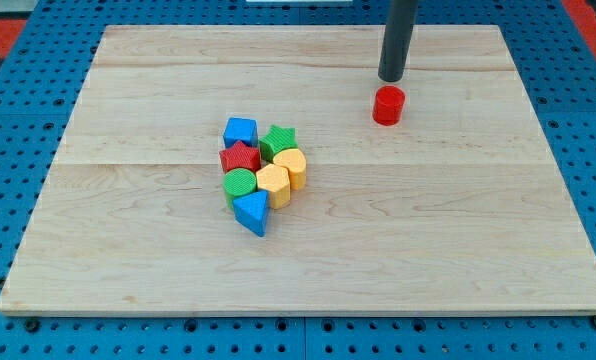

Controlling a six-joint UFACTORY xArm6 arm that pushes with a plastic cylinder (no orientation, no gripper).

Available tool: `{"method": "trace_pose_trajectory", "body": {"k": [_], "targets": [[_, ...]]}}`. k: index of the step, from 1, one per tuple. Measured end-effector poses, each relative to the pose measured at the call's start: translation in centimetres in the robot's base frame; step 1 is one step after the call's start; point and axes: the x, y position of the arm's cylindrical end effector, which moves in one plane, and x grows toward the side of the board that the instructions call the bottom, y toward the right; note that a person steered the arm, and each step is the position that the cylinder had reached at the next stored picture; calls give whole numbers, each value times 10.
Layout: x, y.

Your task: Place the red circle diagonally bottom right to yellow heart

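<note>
The red circle (388, 105) stands alone at the view's upper right of the wooden board (478, 250). My tip (391, 79) is just above it in the view, very close to its top edge or touching it. Two yellow blocks sit at the right side of a cluster left of centre: one (274, 185) looks like the yellow heart, the other (291, 166) like a hexagon, though the shapes are hard to make out. The red circle is well to the upper right of both.
The cluster also holds a blue cube (240, 131), a green star (277, 140), a red star (240, 158), a green circle (240, 184) and a blue triangle (251, 212), all packed together. A blue pegboard (18, 100) surrounds the board.
</note>
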Motion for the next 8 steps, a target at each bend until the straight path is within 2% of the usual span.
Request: {"method": "trace_pose_trajectory", "body": {"k": [1,4,5,7,8], "targets": [[35,10],[67,-40],[113,-36],[154,-37],[180,-8]]}}
